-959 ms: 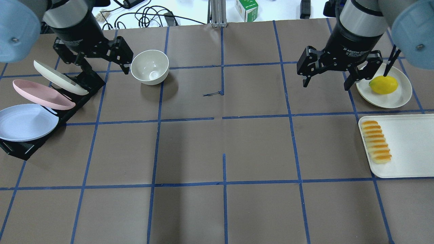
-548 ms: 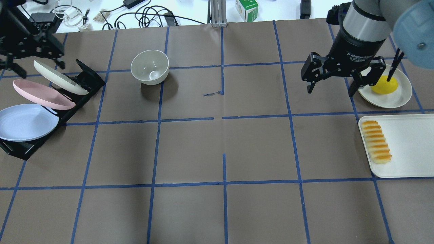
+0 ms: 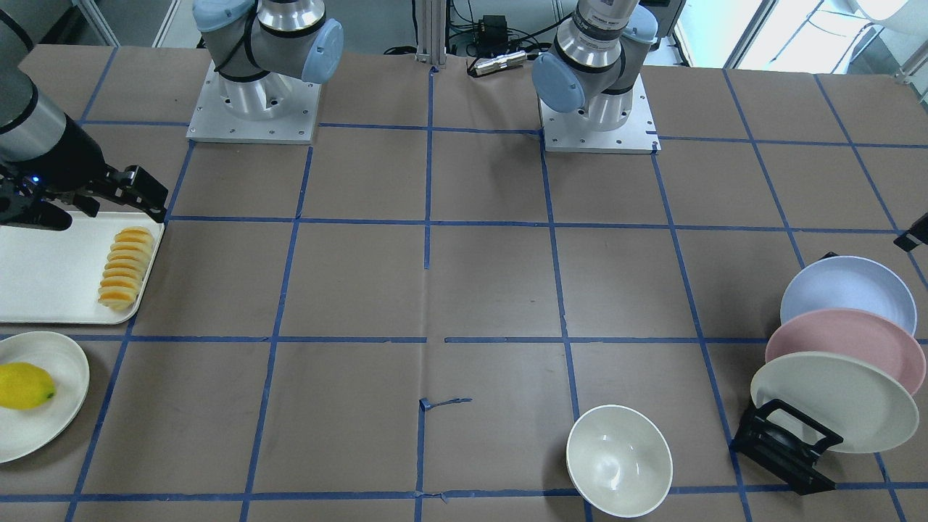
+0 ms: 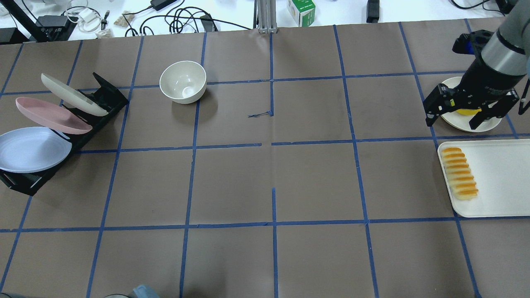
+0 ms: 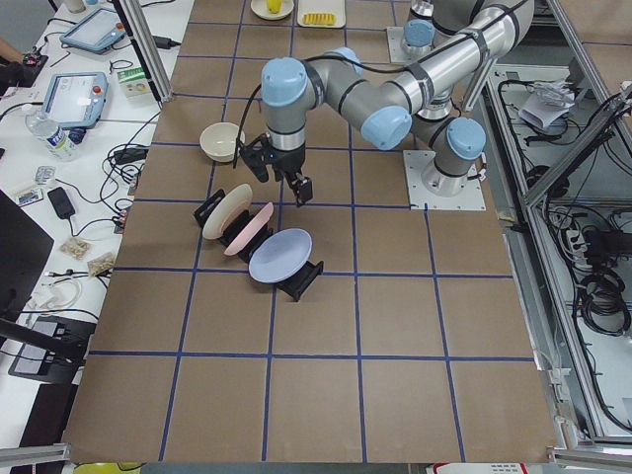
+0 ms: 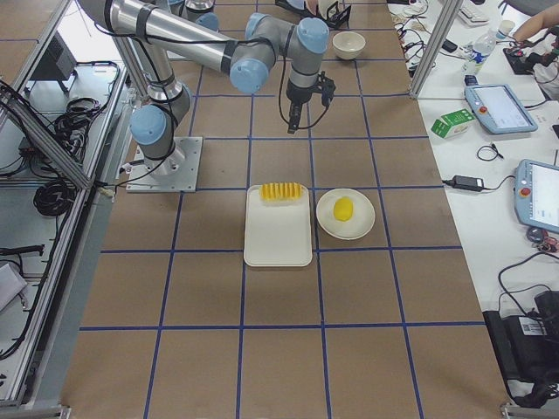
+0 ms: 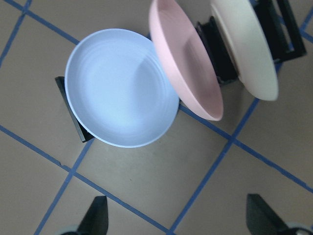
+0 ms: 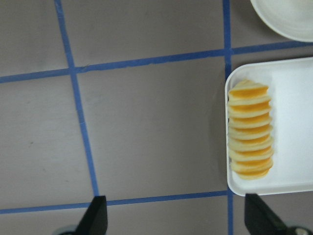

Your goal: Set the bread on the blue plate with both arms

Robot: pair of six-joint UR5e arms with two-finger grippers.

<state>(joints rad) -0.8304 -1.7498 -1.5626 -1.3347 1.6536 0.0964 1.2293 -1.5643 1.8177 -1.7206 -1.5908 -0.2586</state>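
Observation:
The bread [image 4: 458,174], a row of yellow-orange slices, lies along the inner edge of a white tray [image 4: 497,178]; it also shows in the right wrist view [image 8: 249,129]. My right gripper [image 4: 450,124] is open and empty, hanging high beside the tray's inner edge. The blue plate [image 4: 31,149] leans in the nearest slot of a black rack [image 4: 103,99]. My left gripper [image 7: 178,218] is open and empty above the blue plate [image 7: 120,88]. It is out of the overhead view and shows in the exterior left view [image 5: 278,183].
A pink plate [image 4: 51,116] and a cream plate [image 4: 72,95] lean in the same rack behind the blue one. A white bowl [image 4: 183,81] stands right of the rack. A lemon [image 3: 25,386] sits on a small cream plate [image 3: 43,428] beside the tray.
My left arm has swung left, out of the overhead view. My right gripper has moved right and nearer, towards the tray. Both grippers stay open.

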